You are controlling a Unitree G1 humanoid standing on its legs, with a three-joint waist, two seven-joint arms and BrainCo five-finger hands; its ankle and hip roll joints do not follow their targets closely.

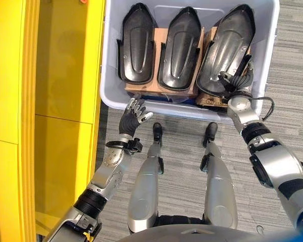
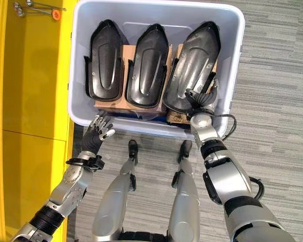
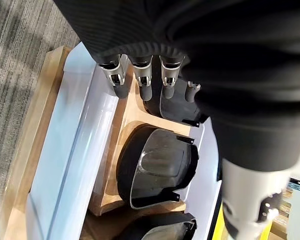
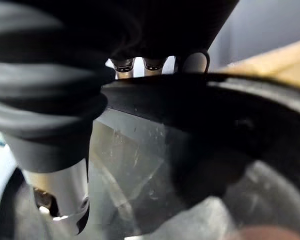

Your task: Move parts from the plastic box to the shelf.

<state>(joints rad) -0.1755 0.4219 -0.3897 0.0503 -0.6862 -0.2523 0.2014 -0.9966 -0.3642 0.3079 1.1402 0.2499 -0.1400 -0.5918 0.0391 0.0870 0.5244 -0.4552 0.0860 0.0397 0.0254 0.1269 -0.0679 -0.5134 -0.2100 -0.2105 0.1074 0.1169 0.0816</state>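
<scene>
Three parts sit side by side in the box (image 1: 113,96), each leaning on a cardboard box (image 1: 165,85), and none has reached the shelf (image 1: 65,60) yet. My right hand (image 2: 199,101) is down on the right part (image 2: 192,65), fingers and thumb still open at its right edge, so I judge I am at the grasp stage of the first transfer. My left hand (image 1: 133,115) hangs just outside the near wall, fingers loosely spread and holding nothing.

What worries me is the grip. I do not have the shell gripped yet, and its surface looks glossy and smooth; when I lift, the long free end may swing down and twist out of my fingers. That part is also tilted toward the middle part (image 2: 146,63) and looks close to touching it, so a careless pull could drag the neighbour off its cardboard box. The box wall is high, and the trailing end could catch the rim on the way out.

Count: three black shells, left part (image 2: 105,58), middle and right; one plastic box; one yellow shelf on my left.
</scene>
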